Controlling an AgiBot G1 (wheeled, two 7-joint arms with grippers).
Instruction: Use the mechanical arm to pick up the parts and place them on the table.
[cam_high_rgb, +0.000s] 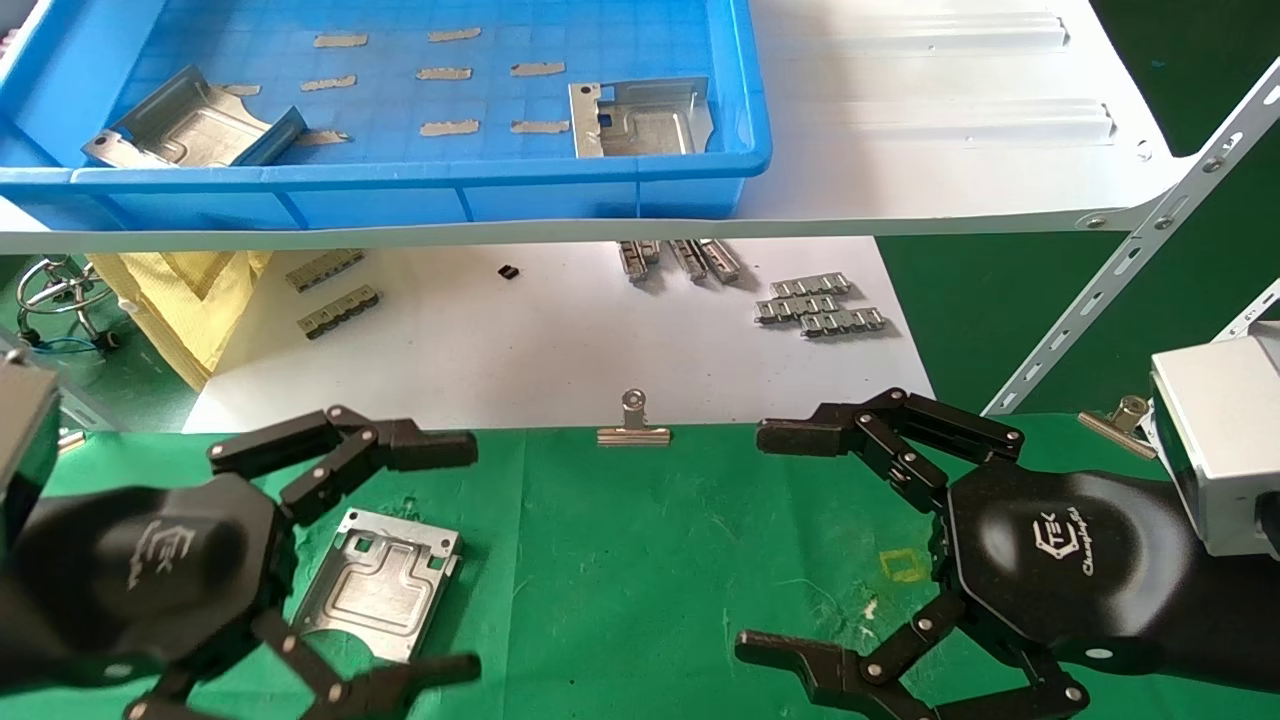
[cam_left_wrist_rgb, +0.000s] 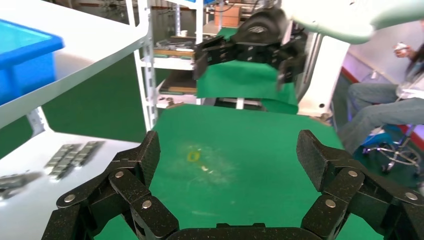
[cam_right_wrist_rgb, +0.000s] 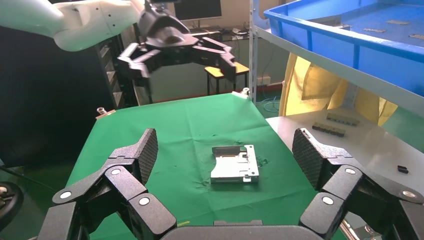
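One silvery part (cam_high_rgb: 380, 585) lies flat on the green table (cam_high_rgb: 640, 560); it also shows in the right wrist view (cam_right_wrist_rgb: 235, 164). My left gripper (cam_high_rgb: 450, 560) is open and empty, raised over the table's left side, and the part shows between its spread fingers. My right gripper (cam_high_rgb: 775, 545) is open and empty over the table's right side, near a yellow square outline (cam_high_rgb: 905, 565). Two more parts (cam_high_rgb: 190, 125) (cam_high_rgb: 640, 118) lie in the blue tray (cam_high_rgb: 420, 180). The left wrist view shows its own open gripper (cam_left_wrist_rgb: 230, 155) over bare cloth, with the right gripper (cam_left_wrist_rgb: 245, 47) farther off.
The blue tray stands on a white shelf board (cam_high_rgb: 950, 120) above a white lower surface (cam_high_rgb: 520, 340) with grey ridged strips (cam_high_rgb: 820, 305). Binder clips (cam_high_rgb: 633, 425) (cam_high_rgb: 1120, 420) pin the cloth's far edge. A slanted shelf bracket (cam_high_rgb: 1120, 280) is at the right.
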